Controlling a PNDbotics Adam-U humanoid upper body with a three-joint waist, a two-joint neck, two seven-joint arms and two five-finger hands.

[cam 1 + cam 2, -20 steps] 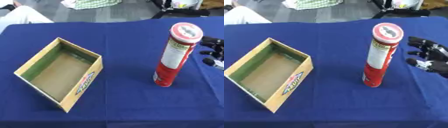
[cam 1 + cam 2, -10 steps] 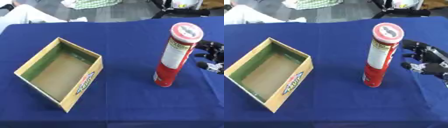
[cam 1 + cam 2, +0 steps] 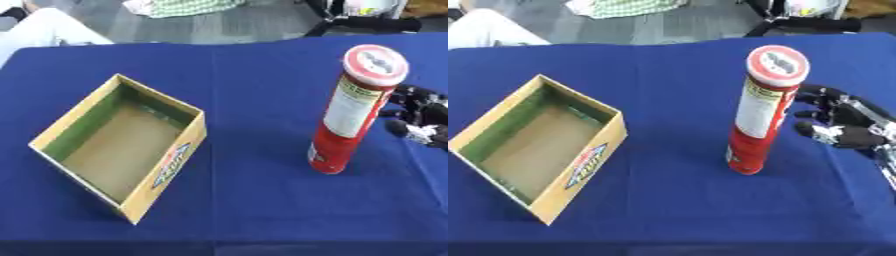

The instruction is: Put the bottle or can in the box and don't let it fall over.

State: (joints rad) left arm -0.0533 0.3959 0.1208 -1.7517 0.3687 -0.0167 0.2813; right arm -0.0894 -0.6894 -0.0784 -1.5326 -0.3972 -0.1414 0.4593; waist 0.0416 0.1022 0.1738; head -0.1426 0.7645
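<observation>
A tall red can point(image 3: 756, 117) with a white lid and a pale label stands upright on the blue table, right of centre. My right hand point(image 3: 843, 124) hovers just to its right, open, fingers spread toward the can with a small gap left. An open cardboard box point(image 3: 122, 145) with a green inner wall and nothing inside sits on the left, turned at an angle. My left hand shows in neither view.
The blue tablecloth point(image 3: 245, 210) covers the whole work area. Beyond its far edge lie grey floor, a checked cloth point(image 3: 184, 6) and dark equipment legs point(image 3: 367, 22). A pale sleeve point(image 3: 44, 30) shows at the far left corner.
My right hand has crept left toward the can, from near the right edge to close beside it. Can and box have not moved.
</observation>
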